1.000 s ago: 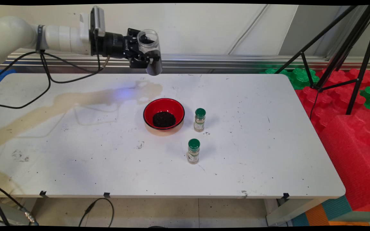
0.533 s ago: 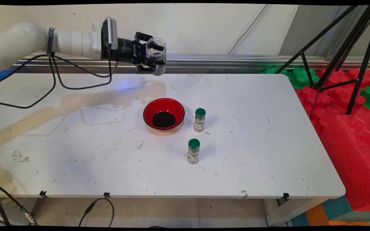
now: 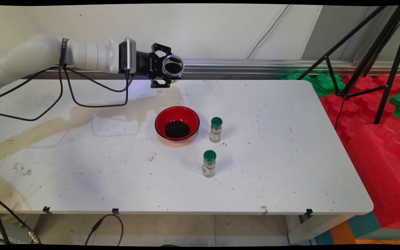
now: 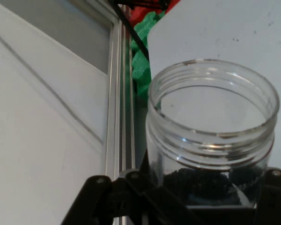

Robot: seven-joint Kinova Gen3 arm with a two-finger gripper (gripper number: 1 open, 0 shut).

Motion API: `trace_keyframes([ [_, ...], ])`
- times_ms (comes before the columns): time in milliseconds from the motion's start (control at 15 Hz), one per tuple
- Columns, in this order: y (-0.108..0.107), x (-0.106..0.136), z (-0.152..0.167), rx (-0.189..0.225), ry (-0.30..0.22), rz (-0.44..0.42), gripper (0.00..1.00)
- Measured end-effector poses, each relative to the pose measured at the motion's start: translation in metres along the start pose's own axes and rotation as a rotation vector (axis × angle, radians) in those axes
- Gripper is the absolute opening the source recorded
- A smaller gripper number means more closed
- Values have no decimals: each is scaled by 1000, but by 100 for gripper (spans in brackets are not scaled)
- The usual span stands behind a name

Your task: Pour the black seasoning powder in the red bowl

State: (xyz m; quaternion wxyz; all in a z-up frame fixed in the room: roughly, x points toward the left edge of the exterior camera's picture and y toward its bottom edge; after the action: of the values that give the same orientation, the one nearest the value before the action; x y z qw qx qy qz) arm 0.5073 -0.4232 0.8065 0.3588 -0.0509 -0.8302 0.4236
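One clear plastic jar [image 3: 173, 68] with dark grains inside is clenched in the jaws of the black gripper [image 3: 164, 70] | since 1.0 s ago it has been lowered and tipped from upright, mouth now toward the camera | held above the white counter's [image 3: 290, 173] far edge, behind the red bowl of dark grains [image 3: 177, 123].

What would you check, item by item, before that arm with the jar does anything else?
1. Gripper closed on the jar: ok.
2. Dark grains left in the jar: ok, some show in the hand view.
3. Jar mouth open, no lid: ok.
4. Jar above the red bowl: not ok, it hangs behind it.
5. Both green-capped bottles upright, beside the bowl: ok.
6. Table clean: not ok, stained.
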Motion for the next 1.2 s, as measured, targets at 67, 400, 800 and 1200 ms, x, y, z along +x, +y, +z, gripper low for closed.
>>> trace_keyframes([
  [67,3,0,2,-1,-5,31,0],
  [400,14,-2,8,3,-34,178,0],
  [800,24,-3,14,9,-58,330,0],
  [1200,31,-2,17,12,-73,486,0],
])
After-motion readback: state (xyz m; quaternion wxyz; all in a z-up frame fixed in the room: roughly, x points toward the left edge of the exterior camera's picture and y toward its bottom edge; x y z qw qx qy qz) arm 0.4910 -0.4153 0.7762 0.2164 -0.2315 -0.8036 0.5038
